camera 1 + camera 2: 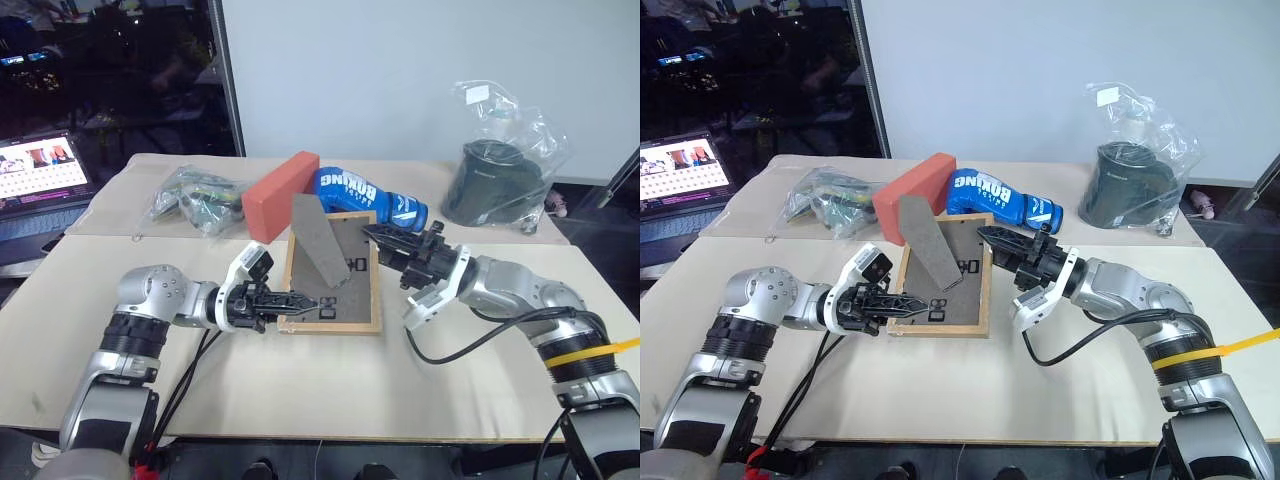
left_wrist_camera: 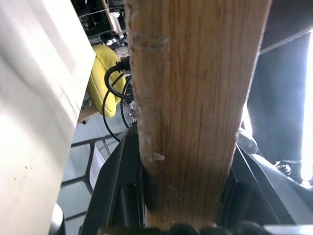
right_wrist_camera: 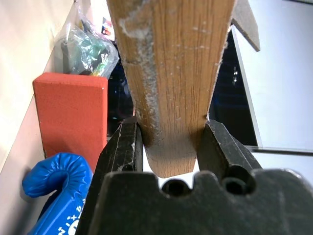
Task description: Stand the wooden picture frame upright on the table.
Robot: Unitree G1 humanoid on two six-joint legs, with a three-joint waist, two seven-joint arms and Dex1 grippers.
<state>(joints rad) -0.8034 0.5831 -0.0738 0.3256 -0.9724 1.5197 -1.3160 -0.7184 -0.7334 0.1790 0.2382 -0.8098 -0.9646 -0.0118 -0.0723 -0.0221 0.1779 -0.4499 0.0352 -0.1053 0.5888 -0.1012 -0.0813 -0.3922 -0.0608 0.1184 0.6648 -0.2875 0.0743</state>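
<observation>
The wooden picture frame is held over the middle of the table, grey-brown backing facing me. Its stand is swung out and points up and to the left. My left gripper is shut on the frame's lower left edge, and the left wrist view has the wood rail clamped between the jaws. My right gripper is shut on the upper right corner. In the right wrist view both fingers press the wood. Whether the frame's near edge touches the table I cannot tell.
Just behind the frame lie an orange-red block and a blue boxing glove. A clear bag of dark items lies at the back left. A bagged dark pot stands at the back right. A laptop is at the far left.
</observation>
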